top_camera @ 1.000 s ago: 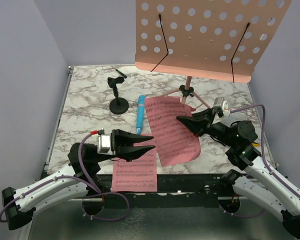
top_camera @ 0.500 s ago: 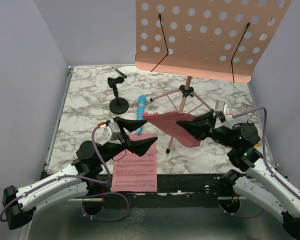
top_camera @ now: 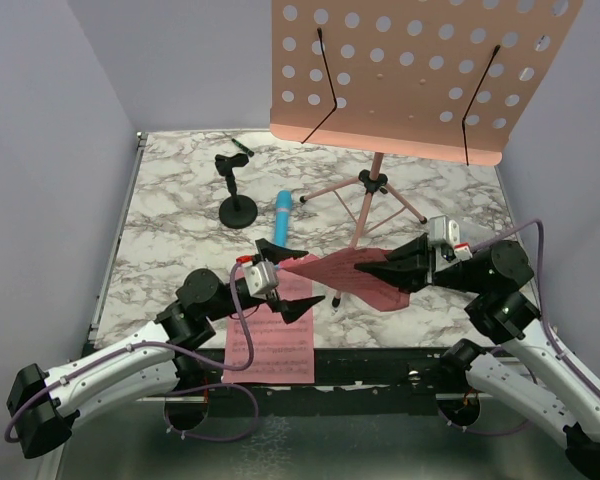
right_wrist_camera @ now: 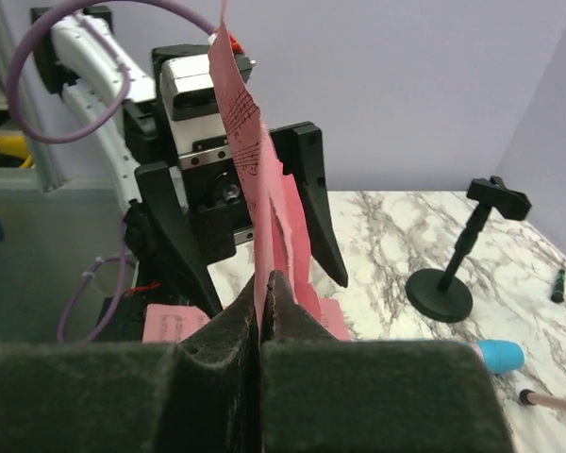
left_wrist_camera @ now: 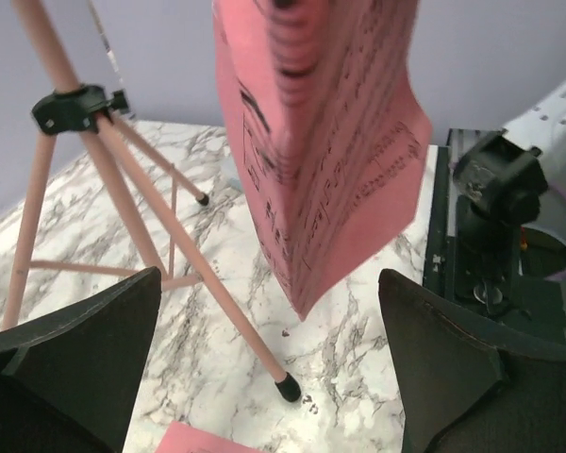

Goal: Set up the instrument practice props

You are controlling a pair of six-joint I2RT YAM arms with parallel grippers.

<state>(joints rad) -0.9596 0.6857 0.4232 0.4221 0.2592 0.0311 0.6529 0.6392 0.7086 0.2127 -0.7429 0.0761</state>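
Note:
The salmon-pink music stand's punched desk (top_camera: 420,75) looms at the back, its thin tripod legs (top_camera: 365,200) on the marble. My right gripper (top_camera: 365,268) is shut on one pink sheet-music page (top_camera: 330,268), holding it off the table on edge. In the right wrist view the page (right_wrist_camera: 241,123) rises from the closed fingertips (right_wrist_camera: 267,283). My left gripper (top_camera: 315,273) is open, one finger on each side of the page's free end. From the left wrist the page (left_wrist_camera: 321,142) hangs above the wide gap (left_wrist_camera: 269,377). A second page (top_camera: 270,345) lies flat at the front edge. The light-blue stick (top_camera: 280,220) lies behind.
A small black microphone stand (top_camera: 235,195) stands back left, with a little dark pen-like item (top_camera: 242,147) behind it. One tripod leg's black foot (left_wrist_camera: 288,387) rests just under my left gripper. Purple walls close in on both sides.
My right gripper has kept the page off the table and turned it on edge. My left gripper has opened wide and come down to the page's free end.

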